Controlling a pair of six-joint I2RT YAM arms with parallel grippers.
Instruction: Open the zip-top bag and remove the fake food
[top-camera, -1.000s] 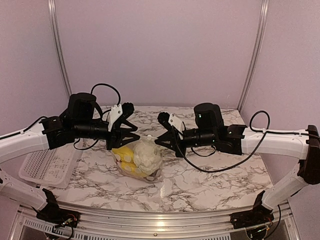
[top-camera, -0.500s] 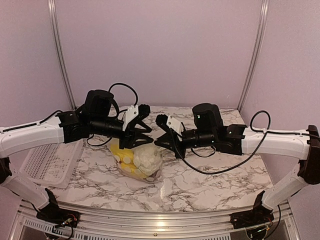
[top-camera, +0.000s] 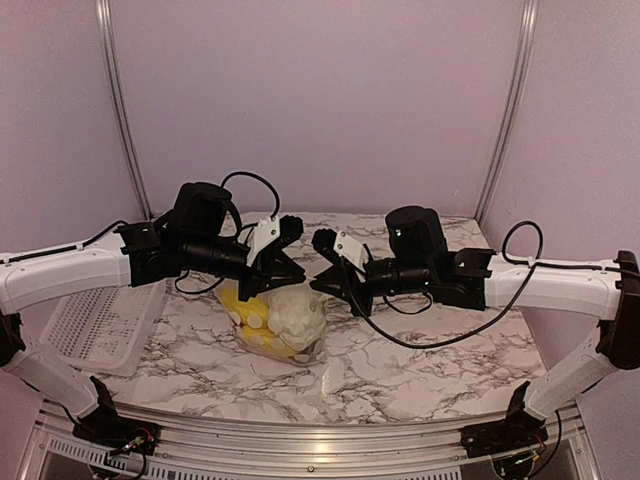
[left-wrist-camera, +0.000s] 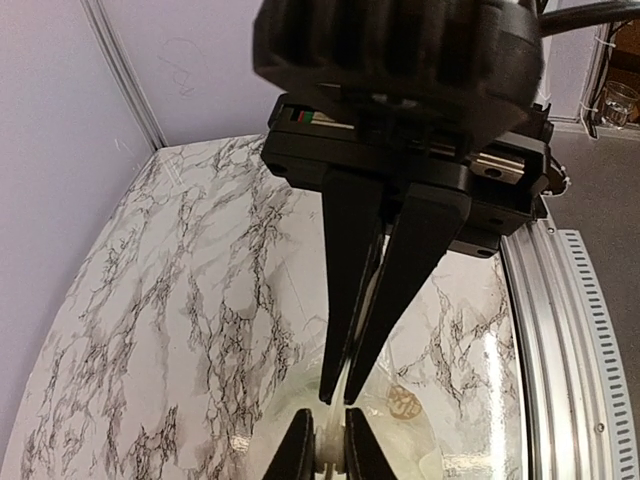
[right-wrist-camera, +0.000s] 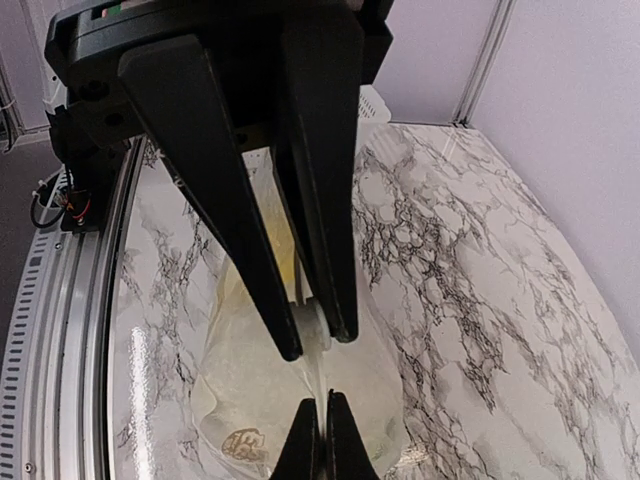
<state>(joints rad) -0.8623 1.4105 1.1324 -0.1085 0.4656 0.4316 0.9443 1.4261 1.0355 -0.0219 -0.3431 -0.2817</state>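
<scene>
The clear zip-top bag (top-camera: 285, 320) hangs between the two grippers with its bottom on the marble table. The fake food shows through it: a yellow piece (top-camera: 244, 305) and a cream knobbly lump (top-camera: 296, 312). My left gripper (top-camera: 298, 278) comes in from the left. In the left wrist view it (left-wrist-camera: 330, 447) is shut on the white slider (left-wrist-camera: 331, 452) of the zip strip. My right gripper (top-camera: 318, 283) faces it tip to tip. In the right wrist view it (right-wrist-camera: 322, 437) is shut on the bag's thin top edge (right-wrist-camera: 316, 375), just beside the left fingertips (right-wrist-camera: 286, 345).
A white lattice basket (top-camera: 95, 330) sits at the table's left edge, under the left arm. The aluminium rail (top-camera: 300, 440) runs along the near edge. Purple walls close in the back and both sides. Cables loop off both wrists.
My left arm has swung right until its fingertips meet the right gripper's, and its jaws have closed onto the white slider. The right gripper has kept its hold on the bag's edge.
</scene>
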